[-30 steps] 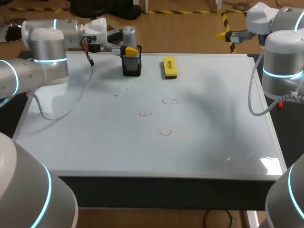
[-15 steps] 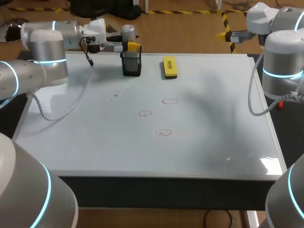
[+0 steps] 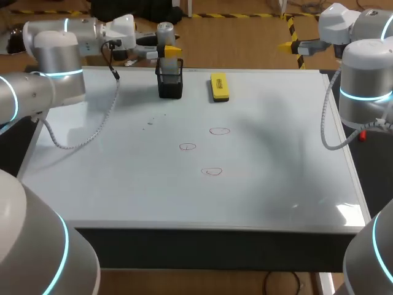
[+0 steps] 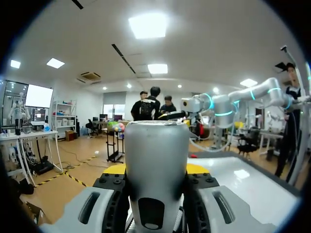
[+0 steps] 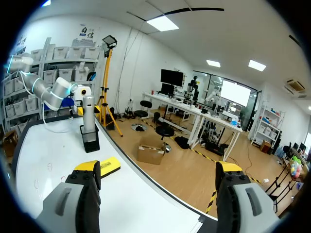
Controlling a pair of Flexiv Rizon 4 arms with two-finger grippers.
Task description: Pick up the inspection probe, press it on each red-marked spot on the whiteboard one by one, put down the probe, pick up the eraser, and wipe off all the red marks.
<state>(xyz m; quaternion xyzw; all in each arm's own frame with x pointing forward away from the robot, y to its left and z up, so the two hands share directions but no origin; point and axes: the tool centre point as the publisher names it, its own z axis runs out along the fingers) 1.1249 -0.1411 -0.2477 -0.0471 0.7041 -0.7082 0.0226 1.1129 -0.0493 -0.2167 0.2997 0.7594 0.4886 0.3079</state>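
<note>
Your left hand (image 3: 167, 50) is clamped on the inspection probe (image 3: 164, 34), yellow tips pinching the silver barrel from both sides. It sits right over the black holder (image 3: 170, 83) at the far edge of the whiteboard (image 3: 276, 160). In the left wrist view the barrel fills the gap between the fingers, its top standing proud above them. Whether its lower end is clear of the holder's mouth, I can't tell.

That barrel looks like smooth, rigid metal, so I'd judge it slick and not light. A firm pinch across the cylinder suits it. Hold it upright so it doesn't swing or slide down through the pads. Pressing on the board will push it back up into the grip, so go gently.

Your right hand (image 3: 296, 44) hangs off the far right corner of the bench (image 3: 209, 249), fingers wide apart, holding nothing. The three red marks (image 3: 212, 171) sit mid-board, close together, well apart from the holder. The yellow eraser (image 3: 219, 86) lies flat just beside the holder. It looks light and blocky, best taken across its narrow sides.
</note>
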